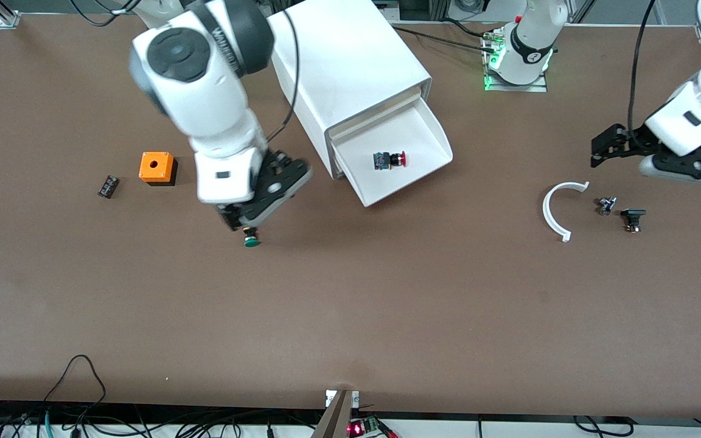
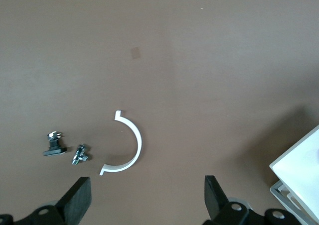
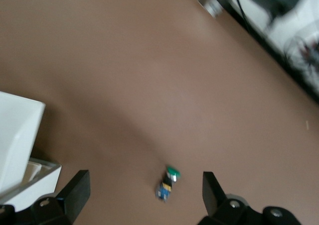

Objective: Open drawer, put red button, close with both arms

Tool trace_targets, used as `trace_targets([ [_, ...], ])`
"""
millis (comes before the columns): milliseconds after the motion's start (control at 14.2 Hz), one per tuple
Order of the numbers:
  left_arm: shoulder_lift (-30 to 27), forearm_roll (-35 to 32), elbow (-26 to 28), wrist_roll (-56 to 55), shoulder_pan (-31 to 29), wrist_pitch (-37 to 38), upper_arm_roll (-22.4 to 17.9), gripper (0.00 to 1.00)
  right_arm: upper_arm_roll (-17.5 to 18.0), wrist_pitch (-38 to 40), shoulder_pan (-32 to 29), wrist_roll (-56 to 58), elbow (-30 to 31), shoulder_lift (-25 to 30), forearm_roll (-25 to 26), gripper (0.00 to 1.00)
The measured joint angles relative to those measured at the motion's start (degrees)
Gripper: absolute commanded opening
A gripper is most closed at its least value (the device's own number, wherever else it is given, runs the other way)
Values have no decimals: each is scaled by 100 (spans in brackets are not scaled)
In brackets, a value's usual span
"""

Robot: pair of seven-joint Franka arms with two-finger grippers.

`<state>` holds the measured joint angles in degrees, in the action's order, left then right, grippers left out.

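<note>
Nearest the front camera we find a green-capped button (image 1: 252,239) on the brown table (image 1: 350,316); the front view shows mostly its cap under the right tool (image 1: 247,220), while the right wrist view shows it lying on its side with a blue-and-black body (image 3: 167,183). That wrist view also shows the right tool's two fingers (image 3: 79,185) spread wide with nothing between them, the button lying on the table below the gap. The right arm reaches down from its base, its wrist tilted over the table just beside the drawer unit.

Toward the left arm's end lie a white curved clip (image 1: 556,210), a small metal part (image 1: 606,205) and a black part (image 1: 632,218); the left wrist view shows all three (image 2: 130,148) below the left tool's wide-spread, empty fingers (image 2: 213,192). The left tool (image 1: 609,146) hangs over the table there, its arm held high and moving.

Farther back sit an orange box (image 1: 157,166) and a small dark part (image 1: 108,185) toward the right arm's end.

The white drawer (image 1: 426,131) stands pulled open from its cabinet (image 1: 344,67), and the red button (image 1: 390,160) lies on its side inside it.
</note>
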<state>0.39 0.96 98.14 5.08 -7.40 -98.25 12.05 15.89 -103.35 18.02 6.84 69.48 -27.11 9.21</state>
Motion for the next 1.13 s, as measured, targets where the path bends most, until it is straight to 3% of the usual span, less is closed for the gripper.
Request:
trace_targets([
  [282,265,1,384,-961,428,-954,127,100,-59,701,-493,-1422,146,238,-21,100],
  [563,535,1,1090,-2152,848,-2160,332,100,-235,1500,-540,-2434,170,594,-24,100],
  [915,1146,1,1820,-3219,1291,-3791,399,100,-1442,1729,-603,-2590,218,871,-39,100],
  [1127,1498,1,2119,-3971,1678,-4478,409,100,-1688,1463,-931,-2589,406,887,-82,100],
])
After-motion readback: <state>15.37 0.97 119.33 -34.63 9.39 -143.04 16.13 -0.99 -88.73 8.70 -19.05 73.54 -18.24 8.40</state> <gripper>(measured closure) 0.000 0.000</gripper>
